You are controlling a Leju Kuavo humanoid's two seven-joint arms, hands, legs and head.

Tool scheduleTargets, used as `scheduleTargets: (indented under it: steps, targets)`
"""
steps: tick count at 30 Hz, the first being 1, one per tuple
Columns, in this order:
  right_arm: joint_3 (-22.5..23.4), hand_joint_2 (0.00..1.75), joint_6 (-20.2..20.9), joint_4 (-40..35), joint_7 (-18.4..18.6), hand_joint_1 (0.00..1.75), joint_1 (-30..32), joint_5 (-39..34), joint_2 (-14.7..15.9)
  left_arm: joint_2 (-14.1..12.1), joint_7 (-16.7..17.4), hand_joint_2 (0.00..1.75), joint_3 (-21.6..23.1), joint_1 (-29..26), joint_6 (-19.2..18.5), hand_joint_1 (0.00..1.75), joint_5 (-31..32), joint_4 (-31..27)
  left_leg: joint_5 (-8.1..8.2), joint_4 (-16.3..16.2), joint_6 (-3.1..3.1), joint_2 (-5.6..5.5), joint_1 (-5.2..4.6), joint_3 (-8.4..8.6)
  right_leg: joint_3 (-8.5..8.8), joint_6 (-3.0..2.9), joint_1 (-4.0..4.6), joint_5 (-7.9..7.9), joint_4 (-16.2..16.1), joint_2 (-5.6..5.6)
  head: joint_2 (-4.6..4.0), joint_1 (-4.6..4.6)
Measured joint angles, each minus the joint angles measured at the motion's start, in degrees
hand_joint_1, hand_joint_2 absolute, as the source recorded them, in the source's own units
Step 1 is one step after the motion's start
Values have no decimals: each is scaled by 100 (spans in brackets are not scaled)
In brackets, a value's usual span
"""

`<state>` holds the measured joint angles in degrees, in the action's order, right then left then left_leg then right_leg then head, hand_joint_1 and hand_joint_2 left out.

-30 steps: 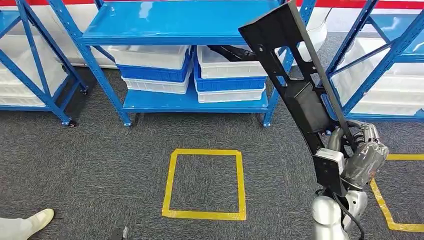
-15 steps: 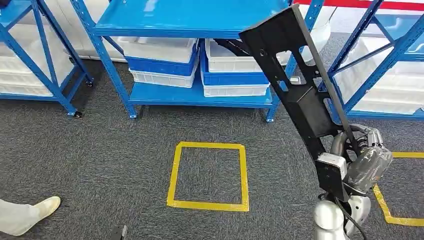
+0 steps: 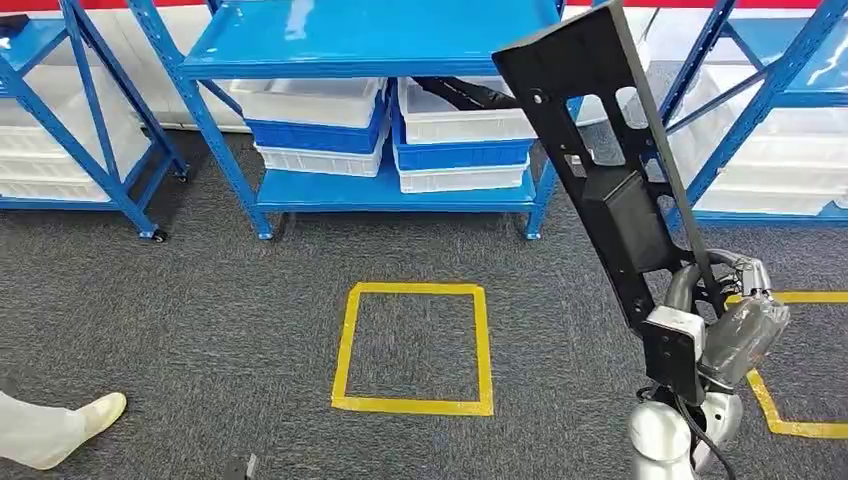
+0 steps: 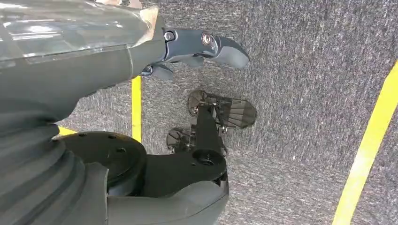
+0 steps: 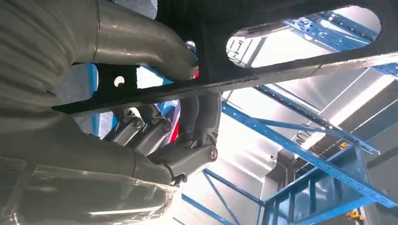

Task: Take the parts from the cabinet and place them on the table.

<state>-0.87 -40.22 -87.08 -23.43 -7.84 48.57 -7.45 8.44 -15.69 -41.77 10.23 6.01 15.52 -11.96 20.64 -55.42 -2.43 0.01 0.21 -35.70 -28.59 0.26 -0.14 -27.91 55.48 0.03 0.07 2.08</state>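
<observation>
A blue steel cabinet (image 3: 370, 40) stands on grey carpet (image 3: 200, 310) ahead of the robot, well beyond its raised right hand (image 3: 735, 325). On the cabinet's lower shelf sit two stacks of white and blue bins (image 3: 318, 125). The stack nearer the hand (image 3: 462, 140) has a dark part (image 3: 470, 93) lying in its top bin; what the other bins contain cannot be made out. More blue shelving with white bins flanks it, one unit (image 3: 70, 130) far to the left and one (image 3: 770, 150) just behind the right hand.

The right hand grips a long black part (image 3: 610, 190) by its lower end, holding it up at a slant so that its upper end crosses in front of the cabinet's right post and the nearer bin stack. In the right wrist view the thumb (image 5: 141, 44) presses one face of the flat black part (image 5: 281, 51) while the darker fingers (image 5: 155, 131) wrap the other side.

A yellow tape square (image 3: 412, 348) marks the carpet to the left of the right hand, and a second yellow outline (image 3: 790, 400) lies just beside it. A person's white shoe (image 3: 75, 420) rests on the carpet well away at lower left.

The left hand (image 4: 117, 51) hangs over the carpet, its fingers (image 4: 206, 44) curled and holding nothing.
</observation>
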Motion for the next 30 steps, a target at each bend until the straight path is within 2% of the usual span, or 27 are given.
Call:
scheduleTargets:
  steps: [4, 5, 6, 7, 8, 9, 11, 12, 13, 14, 16, 17, 18, 19, 20, 22, 23, 24, 25, 26, 27, 28, 29, 30]
  targets:
    - [0, 175, 0, 0, 0, 175, 1, 0, 2, -2, 0, 175, 0, -1, 0, 0, 0, 0, -8, 0, 13, 0, -1, -12, -7, 0, 1, 1, 7, 0, 0, -4]
    - [-2, 175, 0, 0, 0, 175, 1, -2, 0, -24, 0, 175, 0, 4, 0, 0, 0, -4, 22, -35, 16, -11, -19, -30, 0, 60, -67, 30, -28, -3, 0, -7]
    - [-2, 175, 0, -13, 4, 175, -5, -24, 2, -24, -2, 175, 0, 5, 0, 0, 0, -11, -3, 26, -29, -14, -22, -12, 10, 87, -73, 51, -88, 17, 0, -7]
    - [-4, 175, -2, -44, 11, 175, 3, -48, 0, -15, 0, 175, 0, 9, 0, 0, 0, -11, -70, 204, -79, 7, -25, 88, -1, 116, -19, 69, -155, 22, 0, 31]
    - [-7, 175, -2, -52, 13, 175, 18, -72, 13, 2, -2, 175, 0, 8, -2, 0, 0, -11, -159, 380, -44, 58, 36, 182, -12, 87, -41, 4, -41, 9, 0, 9]
    - [-9, 175, -2, -61, 17, 175, 3, -101, 22, 2, -2, 175, 0, 8, -4, 0, 0, -11, -199, 456, -79, 83, 50, 208, -176, 71, -38, -183, 279, 12, 0, -13]
    - [-26, 175, -2, -61, 50, 175, 17, -199, 53, 2, 0, 175, 0, 11, -11, 0, 2, -11, -205, 450, -65, 143, 78, 175, -605, 78, -97, -540, 1136, 13, 0, -37]
    - [-39, 175, -2, -61, 76, 175, 53, -258, 77, 2, 0, 175, 0, 8, -13, 0, 4, -11, -209, 441, -47, 171, 93, 146, -813, 126, -140, -662, 1527, 10, 0, -41]
    - [-48, 175, -2, -59, 85, 175, 83, -311, 105, 2, -2, 175, 0, 5, -22, 0, 7, -11, -215, 416, -11, 192, 112, 111, -880, 203, -183, -651, 1629, 7, 0, -44]
    - [-57, 175, -2, -57, 98, 175, 90, -374, 133, 7, 0, 175, 0, 3, -37, 0, 7, -11, -209, 370, 35, 223, 149, 69, -792, 313, -236, -526, 1425, -2, 0, -44]
    - [-68, 175, -2, -55, 105, 175, 86, -488, 166, 18, 0, 175, 0, 6, -48, 0, 7, -11, -158, 173, 166, 292, 252, -58, -332, 561, -333, -139, 478, -96, 0, -46]
    - [-83, 175, -2, -55, 105, 175, 74, -538, 181, 13, 0, 175, 0, 4, -50, 0, 7, -13, -93, -12, 265, 325, 291, -143, -168, 641, -367, -62, 163, -319, 0, -72]
    - [-118, 175, -2, -37, 114, 175, 86, -573, 188, -35, 0, 175, 0, 1, -46, 0, 7, -35, -40, -102, 342, 340, 233, -197, -328, 614, -318, -41, 287, -331, 2, -105]
    - [-142, 175, -2, -46, 114, 175, 86, -597, 199, -20, -2, 175, 0, -10, -46, 0, 7, -33, 5, -157, 385, 385, 252, -200, -342, 410, -306, -66, 387, -238, 2, -109]
    - [-149, 175, -4, -46, 114, 175, 99, -610, 208, -15, 0, 175, 0, -14, -46, 0, 7, -33, 3, -157, 407, 412, 256, -175, -417, 337, -289, -81, 413, -201, 0, -68]
    - [-181, 175, -4, -46, 105, 175, 104, -630, 212, -11, -9, 175, 0, -30, -46, 0, 7, -33, -35, -135, 432, 508, 306, -177, -401, 224, -285, -26, 442, -89, 0, -42]
    - [-194, 175, -4, -46, 105, 175, 122, -651, 216, -11, -11, 175, 0, -30, -46, 0, 7, -33, 123, -227, 440, 389, 335, -204, -422, 171, -279, 11, 437, -51, 0, 2]
    - [-203, 175, -4, -46, 94, 175, 126, -660, 225, -9, -17, 175, 0, -37, -46, 0, 7, -33, 454, -550, 411, 216, 318, -315, -449, 135, -269, 37, 437, -5, 2, 4]
    - [-218, 175, -4, -46, 90, 175, 130, -669, 225, -7, -20, 175, 0, -44, -46, 0, 7, -33, 749, -999, 394, 109, 287, -479, -476, 109, -256, 53, 437, 31, 0, 30]
    - [-238, 175, -4, -44, 81, 175, 139, -678, 225, -7, -20, 175, 0, -50, -46, 0, 7, -33, 1007, -1504, 376, 56, 259, -671, -502, 93, -227, 64, 439, 74, 2, 57]
    - [-247, 175, -4, -37, 74, 175, 148, -695, 230, -9, -20, 175, 0, -55, -46, 0, 2, -33, 1195, -1954, 340, 40, 231, -844, -530, 57, -187, 87, 441, 126, 0, 63]
    - [-249, 175, -4, -29, 66, 175, 160, -719, 236, -9, -20, 175, 0, -60, -46, 0, 0, -33, 1226, -2117, 288, 38, 200, -886, -546, 54, -148, 93, 442, 178, 2, 66]
    - [-249, 175, -4, -28, 66, 175, 168, -728, 240, -9, -20, 175, 0, -62, -46, 0, 0, -33, 1186, -2070, 246, 38, 179, -839, -552, 43, -126, 104, 442, 210, 0, 63]
    - [-251, 175, -4, -26, 63, 175, 173, -754, 247, -9, -20, 175, 0, -62, -46, 0, -2, -33, 961, -1627, 110, -2, 110, -549, -552, 42, -75, 107, 442, 294, 2, 66]
